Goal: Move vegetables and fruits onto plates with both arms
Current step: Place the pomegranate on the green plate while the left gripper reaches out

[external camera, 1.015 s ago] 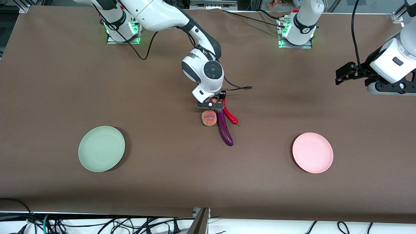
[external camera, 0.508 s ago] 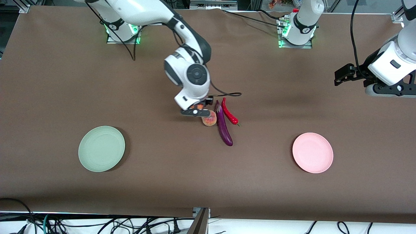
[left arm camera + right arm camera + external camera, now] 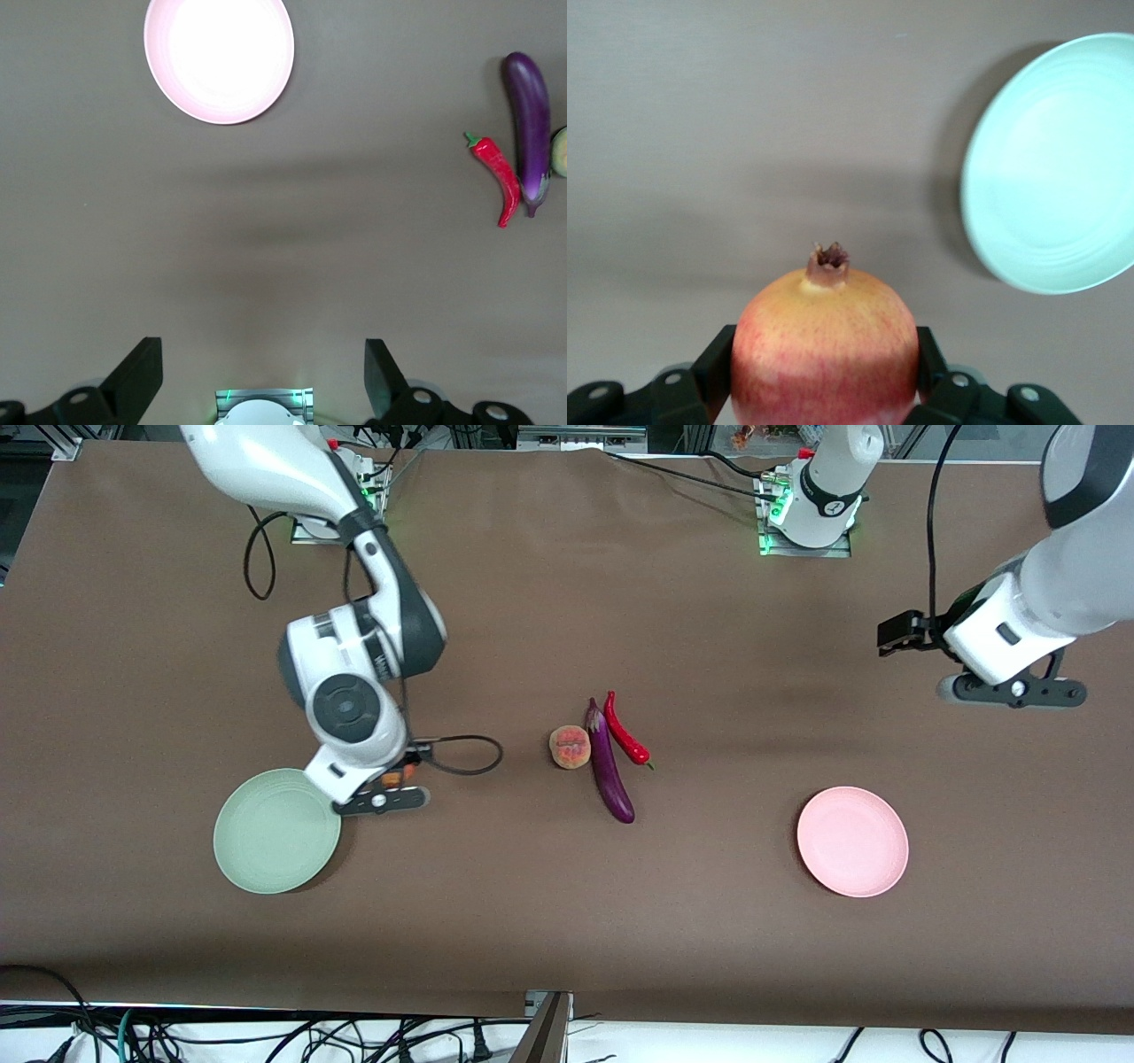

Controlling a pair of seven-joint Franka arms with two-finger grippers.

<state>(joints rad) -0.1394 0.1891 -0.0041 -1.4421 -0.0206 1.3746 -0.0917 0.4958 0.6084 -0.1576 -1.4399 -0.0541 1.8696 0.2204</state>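
Right gripper carries the red-yellow fruit beside the green plate.

The fruit [image 3: 824,350] is round, red below and yellow near its brown crown. The right gripper [image 3: 824,372] is clamped on its sides, over the table by the green plate [image 3: 276,831]. The left gripper [image 3: 261,376] waits wide apart and empty, above bare table near the pink plate [image 3: 852,841]. Peach [image 3: 570,747], eggplant [image 3: 609,766] and chili [image 3: 625,732] lie mid-table.

Front cam high, facing robots, whole table [image 3: 567,921], wrist cams look down, closer, sharing plates
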